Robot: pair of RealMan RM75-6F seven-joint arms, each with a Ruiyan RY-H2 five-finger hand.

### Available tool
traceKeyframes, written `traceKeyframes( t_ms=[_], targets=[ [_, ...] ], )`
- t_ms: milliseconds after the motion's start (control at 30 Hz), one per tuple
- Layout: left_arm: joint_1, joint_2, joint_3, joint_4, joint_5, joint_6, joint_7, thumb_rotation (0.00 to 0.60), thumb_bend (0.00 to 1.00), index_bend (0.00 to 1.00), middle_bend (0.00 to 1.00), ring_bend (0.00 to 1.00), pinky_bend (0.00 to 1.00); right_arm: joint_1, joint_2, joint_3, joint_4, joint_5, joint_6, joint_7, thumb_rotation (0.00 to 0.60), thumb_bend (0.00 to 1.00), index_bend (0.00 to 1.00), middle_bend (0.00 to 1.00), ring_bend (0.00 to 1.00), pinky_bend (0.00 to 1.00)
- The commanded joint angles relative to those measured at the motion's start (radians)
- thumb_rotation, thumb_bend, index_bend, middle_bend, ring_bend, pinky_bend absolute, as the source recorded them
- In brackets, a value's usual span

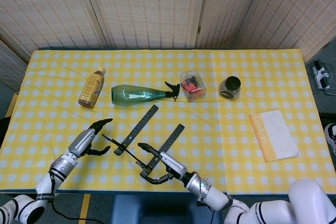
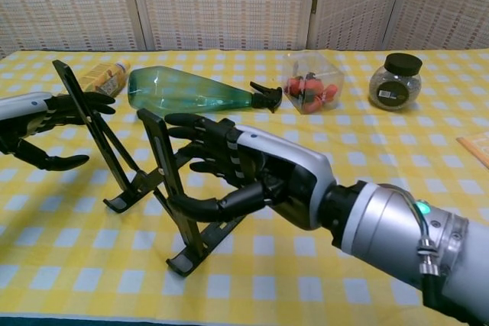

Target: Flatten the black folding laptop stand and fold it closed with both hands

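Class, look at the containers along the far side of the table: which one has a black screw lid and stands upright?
The small round glass jar, rightmost in the row. The green spray bottle and brown bottle lie on their sides; the clear box has no black lid.
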Motion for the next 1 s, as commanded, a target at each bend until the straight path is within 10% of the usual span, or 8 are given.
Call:
traceKeyframes(
  t_ms=[33, 500, 1000],
  targets=[
    [0.002, 0.003, 0.001, -0.002, 0.003, 0.003, -0.003, 0.600, 0.39, 0.06, 0.10, 0.00, 0.00, -0.018, -0.070, 0.064, -0.006, 0.077, 0.015, -0.118, 0.600, 0.37, 0.00, 0.00, 0.00, 0.00],
    [0.018, 0.003, -0.008, 0.020, 0.000, 0.030, -0.016, 0.600, 0.39, 0.05, 0.10, 0.00, 0.00, -0.072, -0.095, 0.162, -0.007, 0.201, 0.042, -0.260, 0.600, 0.37, 0.00, 0.00, 0.00, 0.00],
    [0.001, 0.018, -0.026, 0.023, 0.010, 0.034, 0.056, 0.600, 0.39, 0.04, 0.09, 0.00, 0.00, -0.295, 0.188, 0.081, -0.077, -0.023, 0.324, -0.116, 0.600, 0.37, 0.00, 0.00, 0.00, 0.00]
  ],
)
